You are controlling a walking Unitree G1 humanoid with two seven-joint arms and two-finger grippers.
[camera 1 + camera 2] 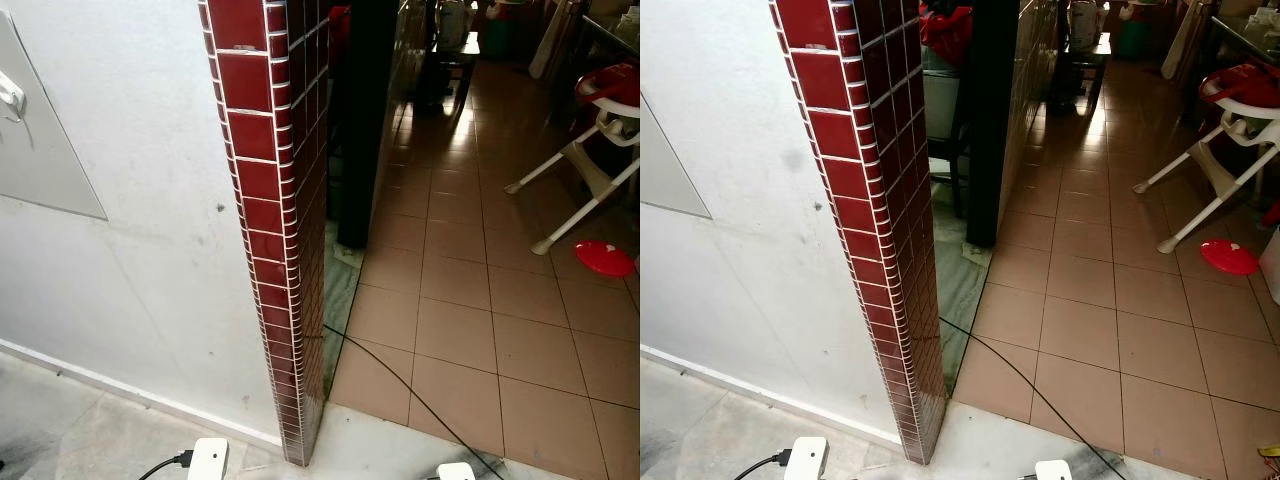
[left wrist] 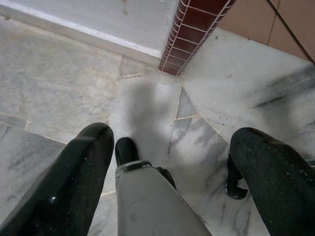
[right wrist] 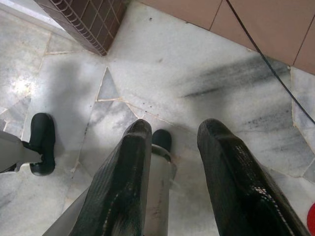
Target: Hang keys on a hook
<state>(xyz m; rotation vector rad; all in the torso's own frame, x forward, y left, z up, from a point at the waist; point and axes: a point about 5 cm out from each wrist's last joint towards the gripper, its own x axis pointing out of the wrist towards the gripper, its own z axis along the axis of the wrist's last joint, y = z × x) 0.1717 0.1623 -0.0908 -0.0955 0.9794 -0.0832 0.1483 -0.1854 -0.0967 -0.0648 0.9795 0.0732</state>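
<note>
Hook (image 1: 10,96) sat white at far upper left of the frame on a grey wall, red tiled pillar (image 1: 268,200) at centre, left gripper (image 2: 172,162) spread wide and empty over marble floor (image 2: 59,83), right gripper (image 3: 172,157) parted, holding nothing, keys nowhere I could tell.

White hook (image 1: 10,95) on grey wall panel (image 1: 50,150), upright
</note>
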